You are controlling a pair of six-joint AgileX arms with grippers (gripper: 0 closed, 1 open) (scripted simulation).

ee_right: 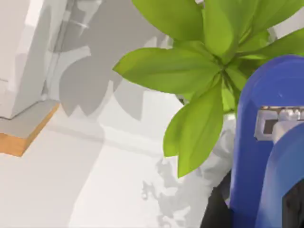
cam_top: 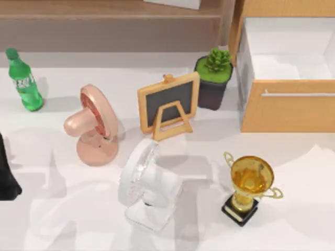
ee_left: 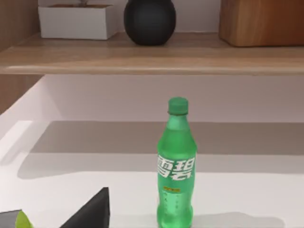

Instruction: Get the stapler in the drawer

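Observation:
The drawer (cam_top: 288,112) stands pulled open at the table's back right, with a wood front, a thin silver bar handle (cam_top: 298,94) and white inside walls. In the right wrist view the blue stapler (ee_right: 268,142) looms very close to the camera, beside a leafy green plant (ee_right: 209,71), and a corner of the drawer (ee_right: 21,142) lies farther off. My left arm (cam_top: 6,178) rests at the table's left edge. Its gripper (ee_left: 50,218) is open and holds nothing, facing a green bottle (ee_left: 176,166).
On the table stand the green bottle (cam_top: 23,81), a pink fan (cam_top: 93,125), a small chalkboard easel (cam_top: 168,104), a potted succulent (cam_top: 214,78), a white fan (cam_top: 144,183) and a gold trophy (cam_top: 250,185). A brown wooden shelf (cam_top: 110,21) runs along the back.

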